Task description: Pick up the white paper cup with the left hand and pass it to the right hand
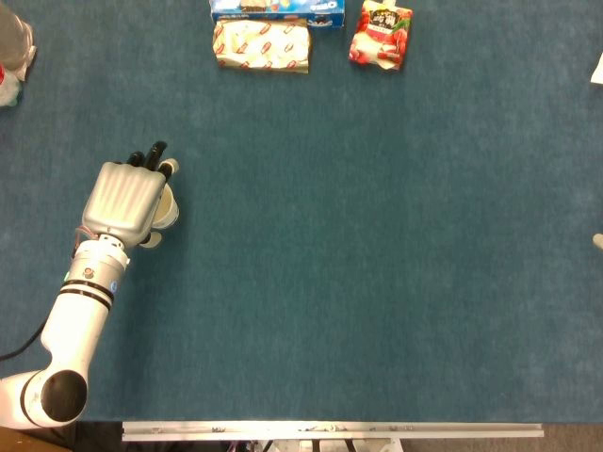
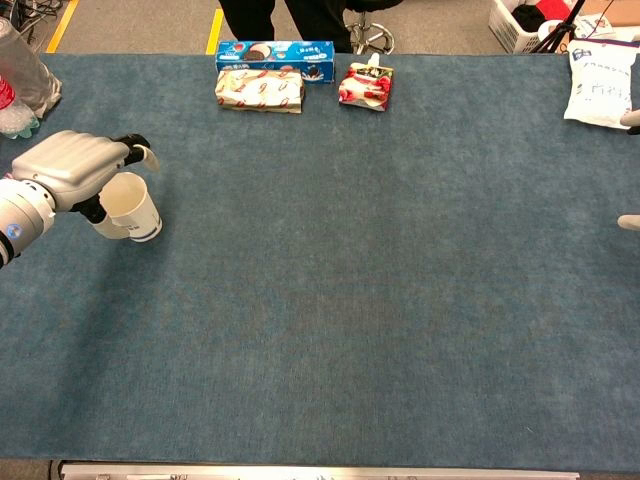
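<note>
The white paper cup (image 2: 131, 208) stands on the blue table cloth at the far left. My left hand (image 2: 69, 166) reaches over it from the left, fingers curled round its far side and the thumb against its near side, still closing on it. In the head view the left hand (image 1: 122, 201) hides most of the cup (image 1: 167, 209). Only pale tips of my right hand (image 2: 631, 221) poke in at the right edge, far from the cup; its pose is hidden.
At the back stand a blue biscuit box (image 2: 275, 54), a patterned pack (image 2: 259, 91) and a red snack pouch (image 2: 365, 85). Plastic bottles (image 2: 22, 80) lie at the far left, and a white bag (image 2: 603, 85) sits at the far right.
</note>
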You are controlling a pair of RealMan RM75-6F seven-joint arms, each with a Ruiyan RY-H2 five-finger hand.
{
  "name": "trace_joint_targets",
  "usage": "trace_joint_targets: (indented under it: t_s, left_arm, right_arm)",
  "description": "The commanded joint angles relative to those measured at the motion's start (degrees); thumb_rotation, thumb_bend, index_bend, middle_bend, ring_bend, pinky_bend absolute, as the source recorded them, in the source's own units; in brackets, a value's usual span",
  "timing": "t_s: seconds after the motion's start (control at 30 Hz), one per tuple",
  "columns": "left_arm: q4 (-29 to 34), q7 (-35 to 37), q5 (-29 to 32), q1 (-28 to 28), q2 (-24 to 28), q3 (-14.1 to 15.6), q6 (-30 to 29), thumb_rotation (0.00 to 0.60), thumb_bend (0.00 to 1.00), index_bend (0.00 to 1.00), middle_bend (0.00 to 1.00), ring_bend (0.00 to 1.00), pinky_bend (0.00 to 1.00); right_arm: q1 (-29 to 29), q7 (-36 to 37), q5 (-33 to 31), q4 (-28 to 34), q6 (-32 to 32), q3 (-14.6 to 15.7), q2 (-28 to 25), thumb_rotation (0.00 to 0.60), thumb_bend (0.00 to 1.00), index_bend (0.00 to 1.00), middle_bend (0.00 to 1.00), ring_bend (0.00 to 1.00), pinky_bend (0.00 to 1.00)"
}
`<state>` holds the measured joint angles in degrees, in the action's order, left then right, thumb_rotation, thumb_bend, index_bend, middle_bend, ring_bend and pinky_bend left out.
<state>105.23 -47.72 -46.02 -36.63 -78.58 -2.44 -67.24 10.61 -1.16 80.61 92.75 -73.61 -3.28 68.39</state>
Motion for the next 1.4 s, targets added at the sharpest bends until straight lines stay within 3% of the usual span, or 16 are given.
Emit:
trace_joint_targets:
  t_s: [0.03,0.53,1.0,1.4]
  left_arm:
    - [-0.29,-0.62,0.5,-0.41,-0.22,0.11,-0.17,0.6,0.11,0.26,0.14,0.25,0.5]
    - [-1.38,-2.46,1.86,-1.25,-1.86,0.42,-2.34,0.6,0.11,0.35,0.24,0.31,0.59]
    - [-0.49,-0.95,0.54,-1.03,-1.4,0.64,-2.89,0.6,0.11,0.45,0.41,0.45,0.68]
    - [5.51,-2.35,0.66,-1.45,0.86,0.21,-4.56,0.6,0.11,0.46,0.42,0.45,0.69]
  right_arm:
    - [-0.01,0.02,-0.12,-0.01,0.1,0.04,-0.01,0.6,0.05,0.19,0.24,0.26,0.44]
    - [0.08,-0.02,-0.43,-0.06,0.82,0.44,0.1,0.6,0.05,0.19,0.24,0.26,0.44]
    - [0.18,-0.28,-0.75,0.05,1.12,0.5,0.23,0.6,0.05,0.19,0.24,0.26,0.44]
    - [0.31,3.26,-0.11,2.71,1.15,0.22,-0.62,0.6,0.05,0.19,0.24,0.26,0.44]
